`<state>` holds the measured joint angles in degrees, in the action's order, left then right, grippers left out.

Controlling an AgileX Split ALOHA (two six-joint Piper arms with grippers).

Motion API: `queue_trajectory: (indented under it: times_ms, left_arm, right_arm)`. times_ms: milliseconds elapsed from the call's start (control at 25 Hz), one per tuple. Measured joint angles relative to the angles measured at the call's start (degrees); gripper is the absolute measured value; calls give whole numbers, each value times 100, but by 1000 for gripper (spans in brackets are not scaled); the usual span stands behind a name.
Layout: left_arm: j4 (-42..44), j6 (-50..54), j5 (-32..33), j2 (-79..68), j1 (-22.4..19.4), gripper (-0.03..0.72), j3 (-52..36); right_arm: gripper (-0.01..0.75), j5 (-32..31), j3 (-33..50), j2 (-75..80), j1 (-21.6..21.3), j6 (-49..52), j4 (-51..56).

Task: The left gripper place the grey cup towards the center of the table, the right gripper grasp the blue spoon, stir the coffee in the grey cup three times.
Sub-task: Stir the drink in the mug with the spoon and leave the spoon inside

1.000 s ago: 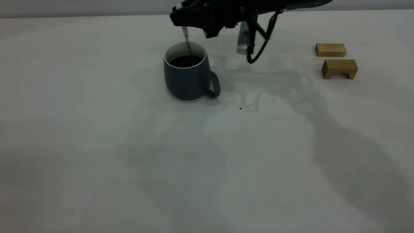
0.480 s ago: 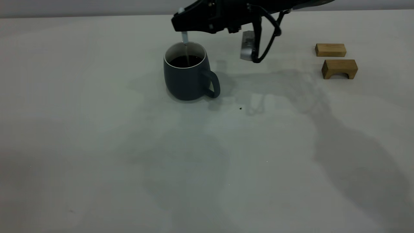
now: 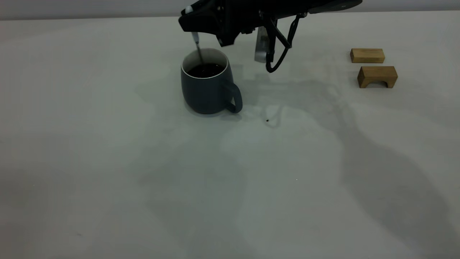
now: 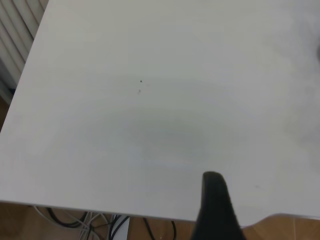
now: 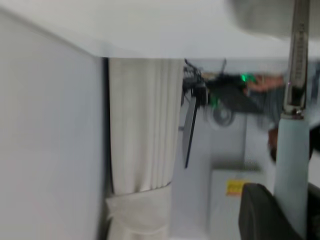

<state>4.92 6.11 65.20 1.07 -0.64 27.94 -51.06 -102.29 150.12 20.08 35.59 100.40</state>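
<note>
Pinched in the black right gripper (image 3: 196,27), the slim spoon with pale blue handle and grey metal neck (image 3: 197,48) is held steeply, its bowl sunk in the dark coffee (image 3: 205,70), so stirring can be done from above. The rounded slate-grey mug (image 3: 208,86) stands upright on the off-white bench (image 3: 107,144). Two tan wooden blocks (image 3: 373,66) lie close together. The left gripper (image 4: 216,210) is parked at the bench edge; its opening cannot be told.

grey cup (image 3: 205,91): matt slate outside, smooth white inside | blue spoon (image 5: 292,150): metal neck, smooth pale-blue handle | table (image 3: 143,162): matt off-white | blocks (image 3: 377,76): tan wood
</note>
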Motion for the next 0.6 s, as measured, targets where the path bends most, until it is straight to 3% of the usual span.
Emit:
queue_trajectory:
  times_ms: [280, 600]
  left_arm:
    - [0, 0, 0, 0, 0, 585, 0]
    - [0, 0, 0, 0, 0, 585, 0]
  right_arm:
    - [145, -123, 0, 11, -69, -329, -148]
    - [145, -183, 0, -132, -283, 900, -1006]
